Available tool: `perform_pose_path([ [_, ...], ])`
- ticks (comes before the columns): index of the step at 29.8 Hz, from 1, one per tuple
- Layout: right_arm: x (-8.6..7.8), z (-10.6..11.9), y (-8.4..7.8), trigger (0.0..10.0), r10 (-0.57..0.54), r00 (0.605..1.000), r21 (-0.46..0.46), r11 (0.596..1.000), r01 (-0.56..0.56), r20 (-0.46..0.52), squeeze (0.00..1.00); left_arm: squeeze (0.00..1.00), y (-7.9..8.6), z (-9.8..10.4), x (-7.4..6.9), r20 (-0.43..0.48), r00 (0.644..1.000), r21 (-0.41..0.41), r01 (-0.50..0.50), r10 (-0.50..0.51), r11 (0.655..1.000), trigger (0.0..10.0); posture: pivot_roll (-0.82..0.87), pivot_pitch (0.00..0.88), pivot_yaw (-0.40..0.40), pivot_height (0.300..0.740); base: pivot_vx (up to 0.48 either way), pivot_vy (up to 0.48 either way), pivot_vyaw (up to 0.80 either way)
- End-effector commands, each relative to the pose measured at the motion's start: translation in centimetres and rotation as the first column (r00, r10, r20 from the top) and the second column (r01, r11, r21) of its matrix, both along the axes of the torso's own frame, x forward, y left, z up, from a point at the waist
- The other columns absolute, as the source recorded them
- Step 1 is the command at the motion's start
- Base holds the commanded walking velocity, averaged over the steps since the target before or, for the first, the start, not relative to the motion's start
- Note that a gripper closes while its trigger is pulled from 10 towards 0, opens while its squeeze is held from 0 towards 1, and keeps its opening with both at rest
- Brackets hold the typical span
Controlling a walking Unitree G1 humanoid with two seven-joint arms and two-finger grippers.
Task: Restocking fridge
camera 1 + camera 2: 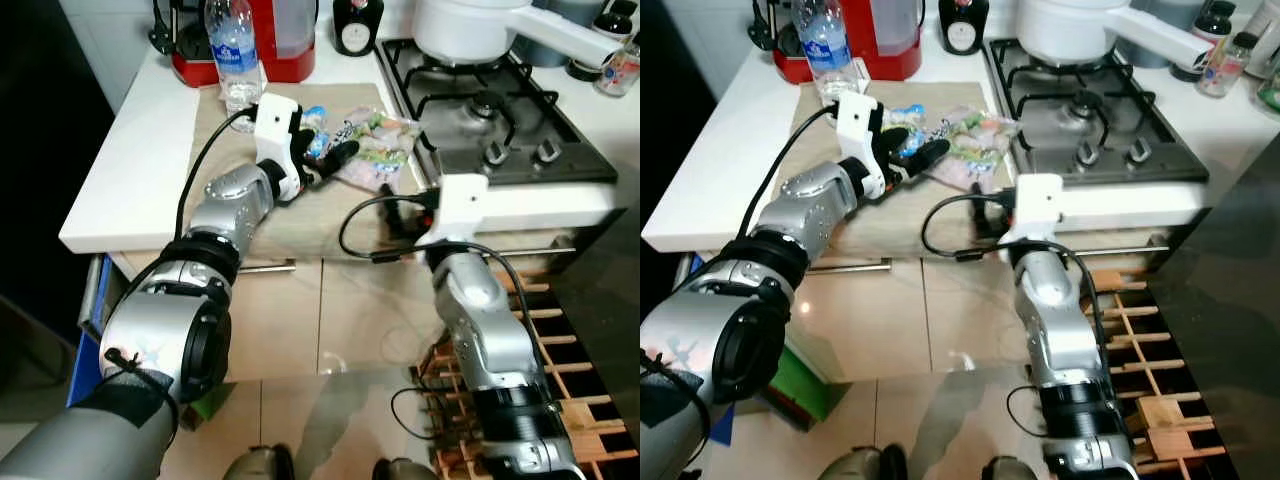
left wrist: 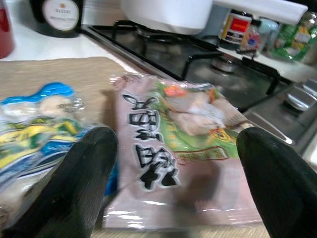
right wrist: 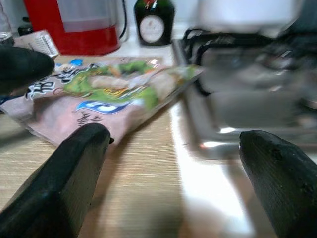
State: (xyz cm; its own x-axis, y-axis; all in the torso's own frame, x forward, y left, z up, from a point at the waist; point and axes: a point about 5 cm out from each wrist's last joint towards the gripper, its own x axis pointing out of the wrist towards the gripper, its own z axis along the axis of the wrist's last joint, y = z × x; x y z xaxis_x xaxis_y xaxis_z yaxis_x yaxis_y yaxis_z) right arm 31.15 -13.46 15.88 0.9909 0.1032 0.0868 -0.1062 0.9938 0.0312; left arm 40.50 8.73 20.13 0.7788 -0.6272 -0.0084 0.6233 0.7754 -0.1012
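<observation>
A pink and green frozen-food bag [image 1: 378,150] lies on the beige mat [image 1: 300,215] beside the hob, with a blue packet [image 1: 315,118] next to it. My left gripper [image 1: 325,158] hovers just over the near end of both packets, open, with nothing between its fingers [image 2: 84,168]. The wrist view looks down on the pink bag [image 2: 173,144] and the blue packet [image 2: 34,114]. My right gripper [image 1: 398,215] is low at the counter's front edge, open and empty, pointing at the pink bag [image 3: 109,91] from the near side.
A water bottle [image 1: 232,50], a red coffee machine and a dark bottle [image 1: 358,25] stand at the back of the counter. The gas hob [image 1: 500,120] with a white pot [image 1: 470,25] is on the right. A wooden rack [image 1: 570,400] stands on the floor below.
</observation>
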Motion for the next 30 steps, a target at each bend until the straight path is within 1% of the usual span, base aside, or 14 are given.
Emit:
perform_pose_path([
  [1,-1.0,1.0,-1.4,10.0,-0.066,0.996,-0.021,0.998,0.067,0.052,0.88,0.00,-1.1,0.4,-0.1,0.021,0.999,0.035,0.043,-0.044,0.998,10.0,-0.26,0.064,0.040,0.740,0.000,0.000,0.00],
  [4,-2.1,1.9,-2.7,10.0,-0.123,0.987,-0.051,0.990,0.129,0.102,0.88,0.00,-2.1,0.4,-0.4,0.042,0.995,0.049,0.087,-0.089,0.995,10.0,-0.26,0.064,0.040,0.740,0.000,0.000,0.00],
  [7,-2.8,2.2,-3.3,10.0,-0.148,0.981,-0.071,0.985,0.157,0.127,0.88,0.00,-2.5,0.3,-0.5,0.053,0.993,0.064,0.098,-0.101,0.993,10.0,-0.27,0.062,0.040,0.740,0.000,0.000,0.00],
  [8,-3.3,2.3,-3.7,10.0,-0.161,0.978,-0.079,0.982,0.173,0.133,0.88,0.00,-3.0,0.1,-0.6,0.055,0.992,0.077,0.112,-0.116,0.991,10.0,-0.27,0.062,0.040,0.740,0.000,0.000,0.00],
  [12,-3.4,2.3,-3.9,10.0,-0.172,0.977,-0.079,0.980,0.183,0.125,0.88,0.00,-3.9,-0.5,-1.0,0.027,0.988,0.081,0.149,-0.151,0.986,10.0,-0.28,0.059,0.045,0.740,0.000,0.000,0.00],
  [14,-3.6,2.4,-4.1,10.0,-0.183,0.976,-0.076,0.978,0.193,0.119,0.88,0.00,-4.5,-1.5,-1.3,-0.040,0.984,0.084,0.179,-0.176,0.980,10.0,-0.28,0.060,0.048,0.740,0.000,0.000,0.00],
  [15,-3.6,2.5,-4.2,10.0,-0.187,0.975,-0.073,0.978,0.196,0.119,0.88,0.00,-4.6,-2.1,-1.4,-0.101,0.982,0.067,0.170,-0.163,0.983,10.0,-0.28,0.062,0.050,0.740,0.000,0.000,0.00],
  [17,-3.6,2.8,-4.4,10.0,-0.194,0.974,-0.068,0.977,0.203,0.121,0.88,0.00,-4.7,-2.9,-1.6,-0.165,0.973,0.047,0.171,-0.161,0.984,10.0,-0.28,0.064,0.052,0.740,0.000,0.000,0.00],
  [18,-3.6,2.9,-4.6,10.0,-0.198,0.972,-0.067,0.976,0.208,0.123,0.88,0.00,-5.0,-3.2,-1.8,-0.208,0.965,0.014,0.168,-0.161,0.986,10.0,-0.28,0.064,0.052,0.740,0.000,0.000,0.00],
  [19,-3.6,2.9,-4.6,10.0,-0.198,0.972,-0.067,0.976,0.208,0.123,0.88,0.00,-5.0,-3.2,-1.8,-0.208,0.965,0.014,0.168,-0.161,0.986,10.0,-0.28,0.064,0.052,0.740,0.000,0.000,0.00],
  [24,-3.8,3.5,-5.5,10.0,-0.220,0.967,-0.073,0.970,0.231,0.129,0.88,0.00,-6.8,-3.4,-2.5,-0.308,0.919,-0.122,0.219,-0.247,0.968,10.0,-0.28,0.076,0.054,0.740,0.000,0.000,0.00],
  [25,-3.8,3.7,-5.7,10.0,-0.225,0.966,-0.077,0.969,0.236,0.131,0.88,0.00,-7.7,-3.0,-2.8,-0.322,0.902,-0.180,0.242,-0.289,0.954,10.0,-0.28,0.076,0.054,0.740,0.000,0.000,0.00],
  [27,-3.8,3.7,-5.8,10.0,-0.225,0.965,-0.078,0.968,0.237,0.131,0.88,0.00,-7.9,-2.9,-2.8,-0.325,0.898,-0.192,0.246,-0.298,0.950,10.0,-0.28,0.076,0.054,0.740,0.000,0.000,0.00],
  [30,-3.9,3.9,-5.9,10.0,-0.225,0.965,-0.085,0.968,0.238,0.135,0.88,0.00,-9.2,-1.5,-3.0,-0.331,0.876,-0.288,0.260,-0.351,0.921,10.0,-0.27,0.081,0.053,0.740,0.000,0.000,0.00],
])
